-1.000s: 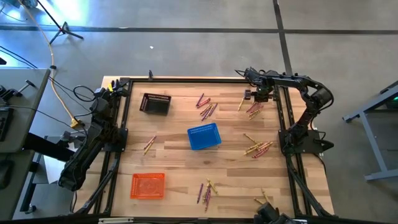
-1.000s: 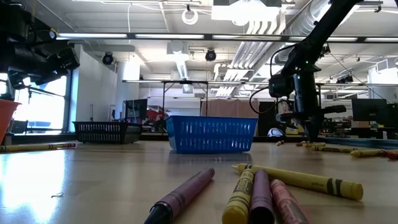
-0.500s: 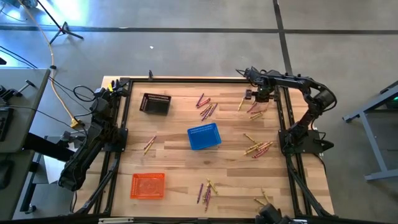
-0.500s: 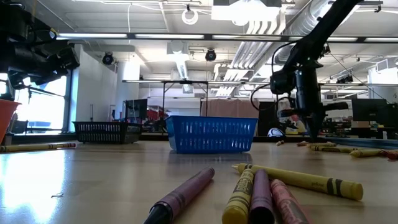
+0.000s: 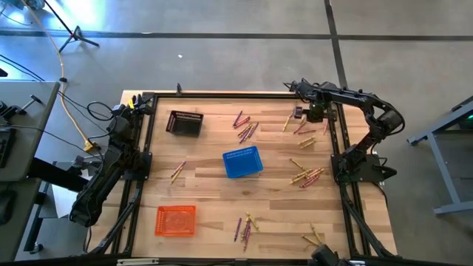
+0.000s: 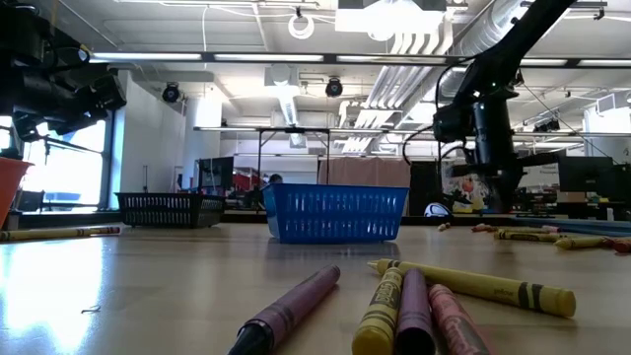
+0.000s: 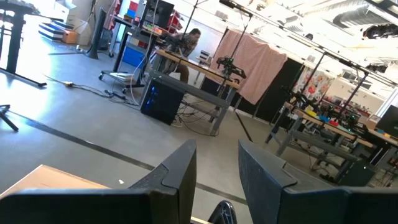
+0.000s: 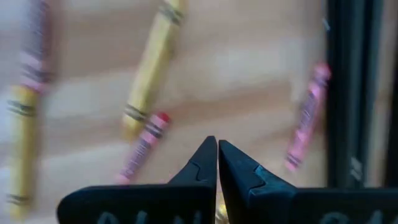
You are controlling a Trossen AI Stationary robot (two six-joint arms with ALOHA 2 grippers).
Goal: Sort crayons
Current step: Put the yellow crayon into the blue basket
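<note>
Two closed, empty jaws of the right gripper (image 8: 217,163) hover beside the pink wax crayon (image 8: 143,148); descending shut, they could push it away. Left gripper (image 7: 216,171) waits, jaws slightly apart.

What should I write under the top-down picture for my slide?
Right gripper shut above scattered crayons; blue basket sits mid-table.

the right claw (image 5: 316,112) hovers near the table's right edge, over the far-right crayons (image 5: 302,131).

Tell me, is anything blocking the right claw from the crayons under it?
Nothing visible does. The right gripper, shut and empty, hangs over bare wood with a red-pink crayon and a yellow crayon lying just beyond its tips.
</note>
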